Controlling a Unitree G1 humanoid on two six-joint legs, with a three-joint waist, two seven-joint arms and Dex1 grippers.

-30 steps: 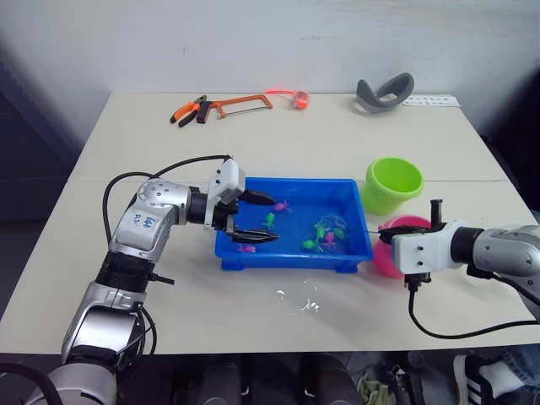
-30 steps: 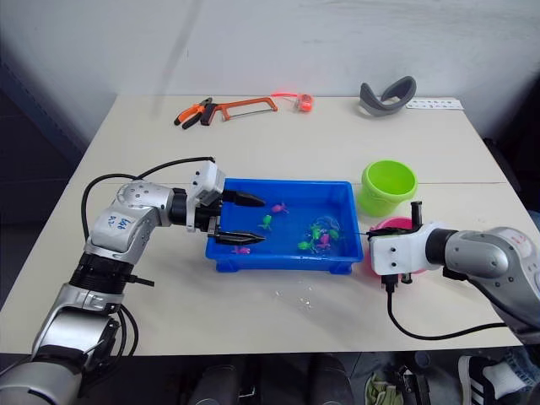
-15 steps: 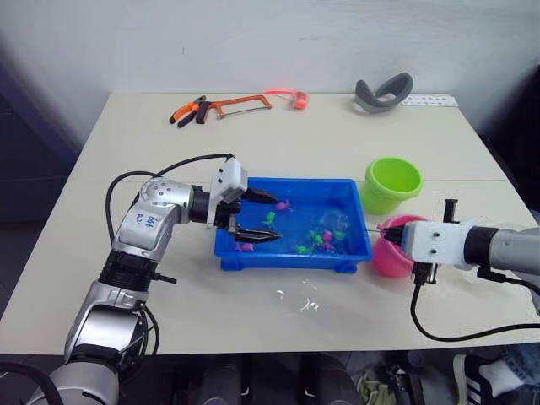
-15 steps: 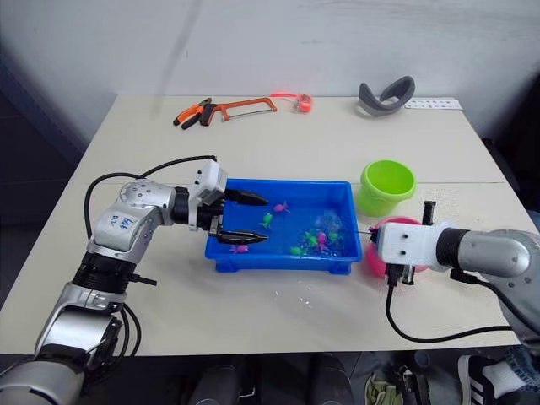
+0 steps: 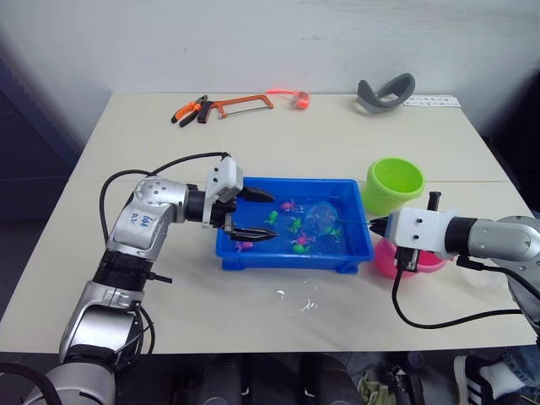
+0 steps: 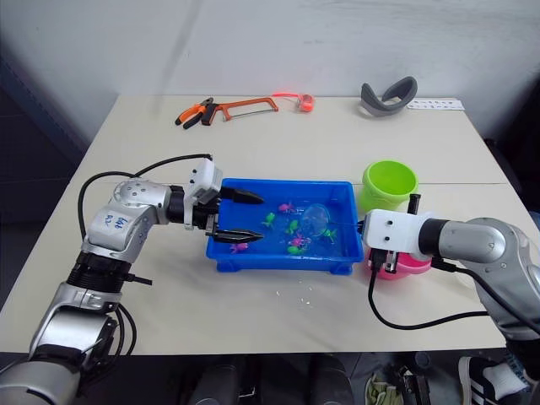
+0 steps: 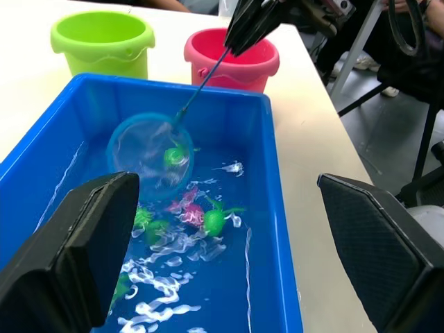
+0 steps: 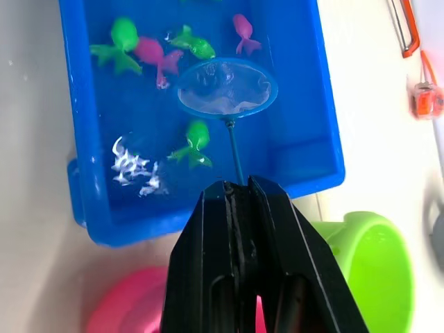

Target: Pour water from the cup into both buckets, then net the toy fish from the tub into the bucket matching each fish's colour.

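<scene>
The blue tub (image 5: 353, 257) sits mid-table with water and several green and pink toy fish (image 5: 297, 239) in it. My right gripper (image 5: 376, 226) is shut on the thin handle of the net (image 5: 321, 218), whose hoop hangs tilted over the tub's right part. In the right wrist view the net (image 8: 227, 88) looks empty, with a green fish (image 8: 194, 143) beside its handle. My left gripper (image 5: 261, 216) stands open over the tub's left end. The green bucket (image 5: 393, 184) stands right of the tub, with the pink bucket (image 5: 389, 258) in front of it, under my right arm. The cup is partly in view, right of the pink bucket.
A hacksaw (image 5: 240, 105), orange pliers (image 5: 187, 110), a small orange-red item (image 5: 298, 98) and a grey curved object (image 5: 384, 91) lie along the table's far edge. Spilled water (image 5: 299, 299) glistens in front of the tub.
My right gripper has shifted left toward the tub, carrying the net hoop slightly left within the tub's right part. The fish have drifted left. The left gripper has stayed put.
</scene>
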